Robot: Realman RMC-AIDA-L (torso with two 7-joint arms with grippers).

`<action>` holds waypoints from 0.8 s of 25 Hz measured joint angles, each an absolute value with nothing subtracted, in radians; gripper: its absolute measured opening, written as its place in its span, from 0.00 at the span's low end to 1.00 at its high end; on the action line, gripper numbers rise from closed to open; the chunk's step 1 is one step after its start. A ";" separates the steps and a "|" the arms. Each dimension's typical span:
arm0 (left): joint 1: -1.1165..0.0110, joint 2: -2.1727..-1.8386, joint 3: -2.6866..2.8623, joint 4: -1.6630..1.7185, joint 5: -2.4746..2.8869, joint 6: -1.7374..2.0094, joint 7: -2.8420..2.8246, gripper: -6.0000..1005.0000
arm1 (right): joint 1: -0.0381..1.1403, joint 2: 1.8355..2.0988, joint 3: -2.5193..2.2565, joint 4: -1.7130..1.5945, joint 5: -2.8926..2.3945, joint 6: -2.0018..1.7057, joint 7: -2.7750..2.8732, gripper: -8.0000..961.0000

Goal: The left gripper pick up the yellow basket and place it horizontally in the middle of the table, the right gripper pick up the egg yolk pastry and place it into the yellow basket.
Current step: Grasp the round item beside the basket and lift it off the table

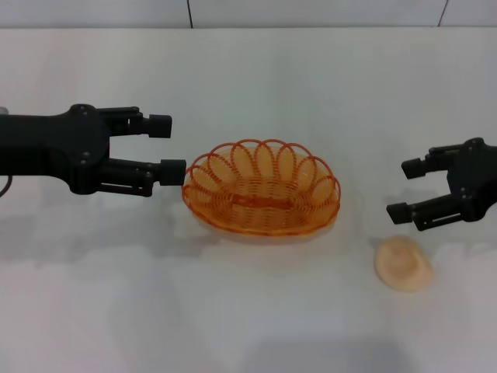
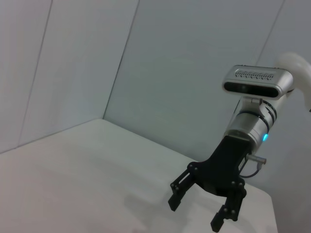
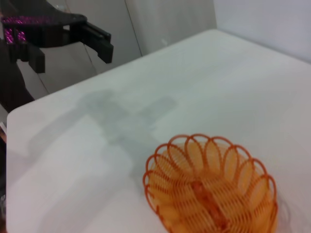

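Observation:
The yellow basket [image 1: 262, 189] sits upright and empty in the middle of the white table [image 1: 248, 78], its long side running left to right. It also shows in the right wrist view [image 3: 211, 189]. My left gripper [image 1: 167, 148] is open and empty just left of the basket, its nearer fingertip close to the rim. The right wrist view shows it farther off [image 3: 68, 54]. The egg yolk pastry [image 1: 403, 264] lies on the table to the right of the basket, nearer the front. My right gripper [image 1: 404, 189] is open and empty, behind the pastry. It shows in the left wrist view [image 2: 199, 213].
The table's far edge meets a pale wall [image 1: 311, 12]. Bare white tabletop lies in front of the basket and around the pastry. The right arm's silver wrist segment and camera [image 2: 255, 87] show in the left wrist view.

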State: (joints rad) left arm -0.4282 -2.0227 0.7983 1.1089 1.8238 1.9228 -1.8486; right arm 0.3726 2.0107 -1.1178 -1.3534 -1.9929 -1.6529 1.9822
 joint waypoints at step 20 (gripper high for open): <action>-0.443 -2.025 0.812 1.107 1.840 1.914 -1.849 0.88 | 0.398 2.015 -1.251 -1.415 -2.193 -1.665 2.178 0.72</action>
State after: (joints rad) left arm -0.4425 -2.0249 0.8115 1.1067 1.8397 1.9135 -1.8494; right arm 0.3985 2.0153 -1.2508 -1.4154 -2.1935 -1.6646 2.1783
